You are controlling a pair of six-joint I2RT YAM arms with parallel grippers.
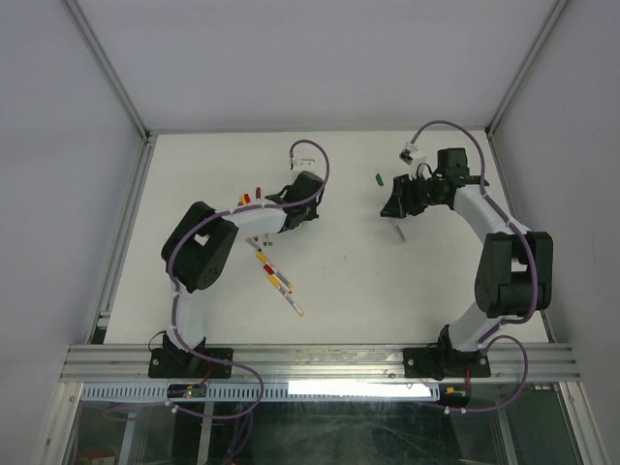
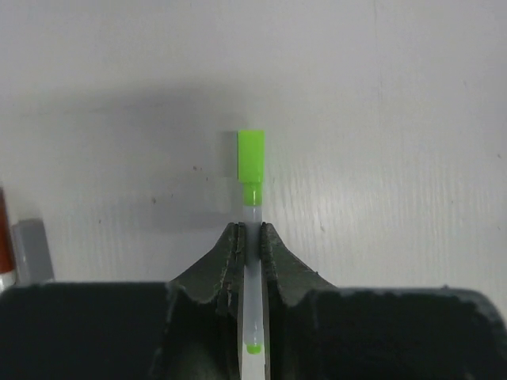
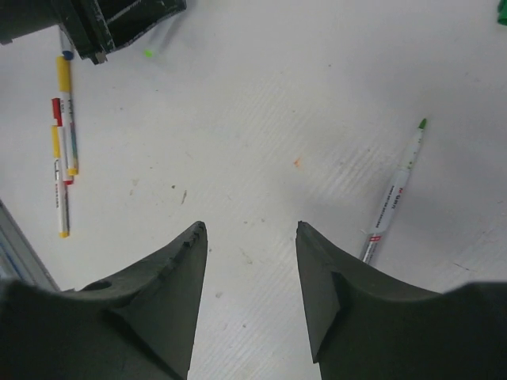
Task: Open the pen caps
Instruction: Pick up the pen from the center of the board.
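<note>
Your left gripper [image 2: 249, 231] fills the bottom of its wrist view, jaws pressed together on a white pen barrel [image 2: 252, 297] that runs straight up the middle of the frame between them. Just past the fingertips the barrel ends in a bright green cap [image 2: 251, 154]. It sits at the centre of the frame, clear of the jaws, and looks to be still seated on the pen, with the bare table [image 2: 396, 119] behind it.

Your right gripper [image 3: 249, 229] holds nothing, and its jaws stand apart at the bottom of its own view. To the right of them lies an uncapped pen [image 3: 392, 198], green tip pointing to the upper right. In the top view a loose green cap [image 1: 380, 178] rests just left of that gripper, right of centre. Some spare pens [image 3: 70, 134] with yellow and red caps lie at the left edge of the right wrist view.

As I read it, you are at the hold-and-pull step for the green pen: the barrel is secured and the cap is not yet off. The next move calls for you to bring the right gripper across, since the top view shows the two grippers well apart. Line it up with the barrel, close it on the cap alone, then pull straight along the pen while the left grip holds firm. A skewed pull could twist the barrel in the jaws.
</note>
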